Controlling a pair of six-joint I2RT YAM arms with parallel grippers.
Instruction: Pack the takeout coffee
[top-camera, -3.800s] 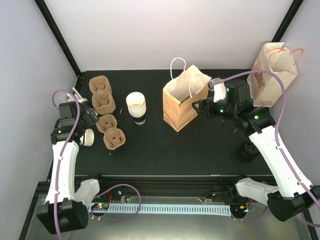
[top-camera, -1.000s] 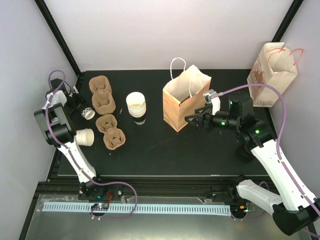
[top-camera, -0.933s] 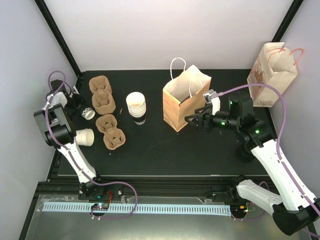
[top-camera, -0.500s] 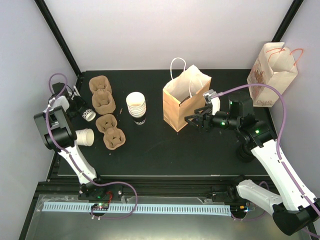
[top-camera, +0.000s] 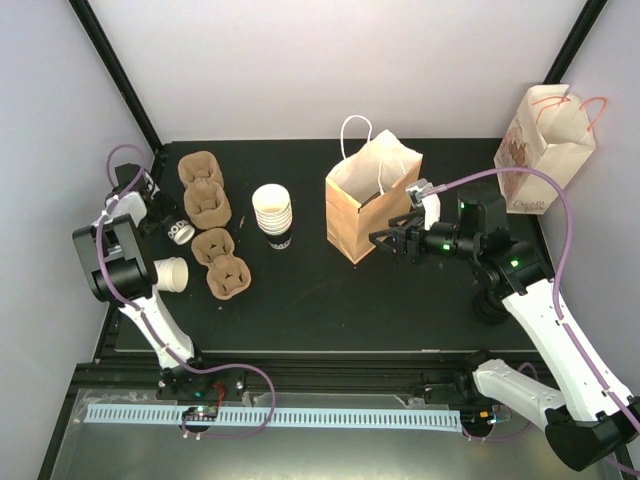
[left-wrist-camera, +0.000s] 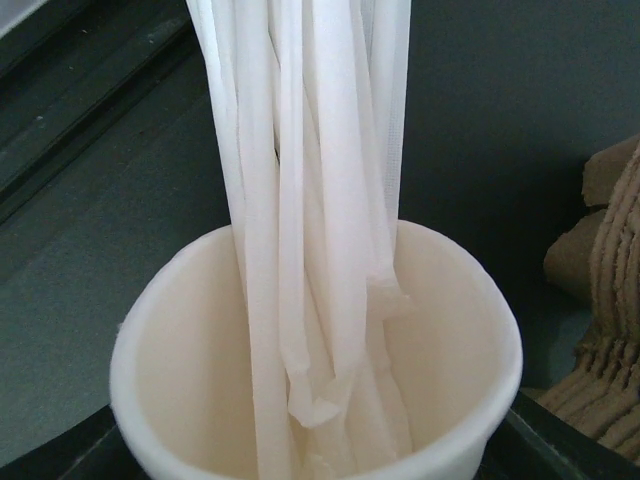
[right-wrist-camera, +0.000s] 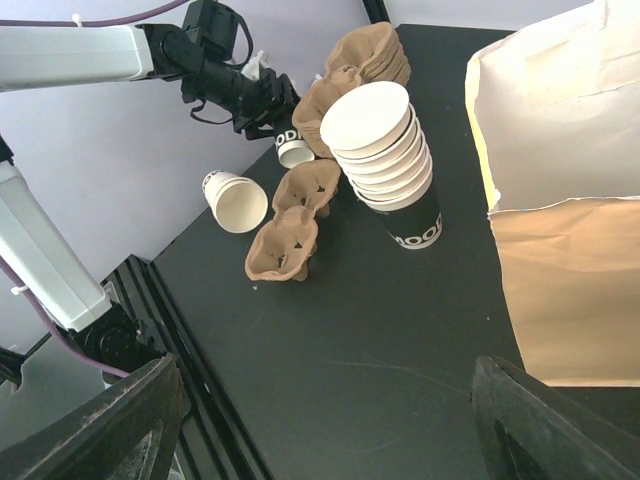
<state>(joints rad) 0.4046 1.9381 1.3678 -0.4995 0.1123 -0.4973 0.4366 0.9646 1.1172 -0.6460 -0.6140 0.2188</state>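
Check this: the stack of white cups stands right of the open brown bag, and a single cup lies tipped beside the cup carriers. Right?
No. The top view shows the stack of white cups standing left of the open brown bag, not right. A single cup does lie tipped beside the cup carriers.

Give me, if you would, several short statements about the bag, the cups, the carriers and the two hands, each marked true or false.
1. The brown paper bag stands upright. True.
2. The stack of cups lies on its side. False: it stands upright, left of the bag.
3. The right hand is open with nothing in it. True.
4. The cup between the fingers of the left hand is empty. False: it holds white wrapped straws.
5. Each of the carriers holds a cup. False: their pockets are empty.
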